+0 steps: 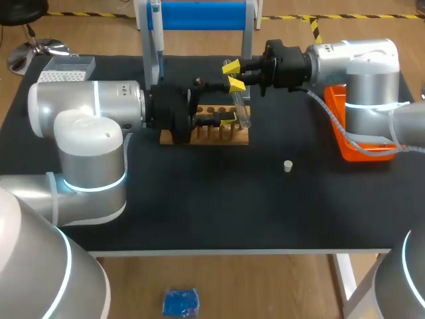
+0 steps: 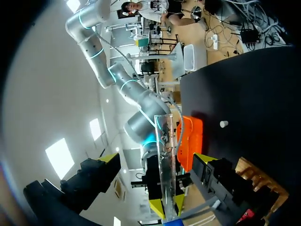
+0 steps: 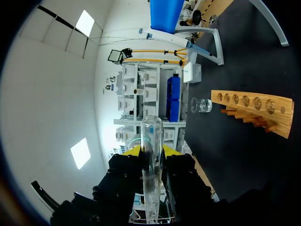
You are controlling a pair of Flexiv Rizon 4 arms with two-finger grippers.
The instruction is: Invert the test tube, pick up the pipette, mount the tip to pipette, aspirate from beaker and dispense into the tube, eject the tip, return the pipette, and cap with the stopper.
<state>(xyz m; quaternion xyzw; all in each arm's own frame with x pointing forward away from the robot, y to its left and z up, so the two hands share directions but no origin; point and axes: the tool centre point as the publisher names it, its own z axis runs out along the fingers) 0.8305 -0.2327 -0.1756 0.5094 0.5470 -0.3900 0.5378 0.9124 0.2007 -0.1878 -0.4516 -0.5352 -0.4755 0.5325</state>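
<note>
Clearly you are at the first step, the inverting of the test tube (image 2: 164,150), and it looks like a hand-over between your two arms. Your left gripper (image 2: 156,159) has its fingers wide apart, one on each side of the tube, and they do not touch it. Your right gripper (image 1: 234,75) presses its yellow tips on the tube from two sides. So the right arm alone carries the tube, in the air above the right end of the wooden rack (image 1: 212,139). The end of the tube nearer to you is the mouth, as you can tell from these views.

For the next move, as I judge it, you must close the left fingers on the glass gently and well centred. Only after a firm hold should you let the right fingers go. If both arms pull or twist together, the glass may slip or crack.

Around, from left to right: the tip box (image 1: 65,70) sits at the far left corner and the blue pipette stand (image 1: 199,14) is behind the rack. The beaker (image 3: 203,106) stands just beside one end of the rack. The stopper (image 1: 287,165) lies alone on the table, well apart from the rack, and the orange tray (image 1: 342,113) is under the right arm. The rack is close below both grippers, so keep the turn above it
</note>
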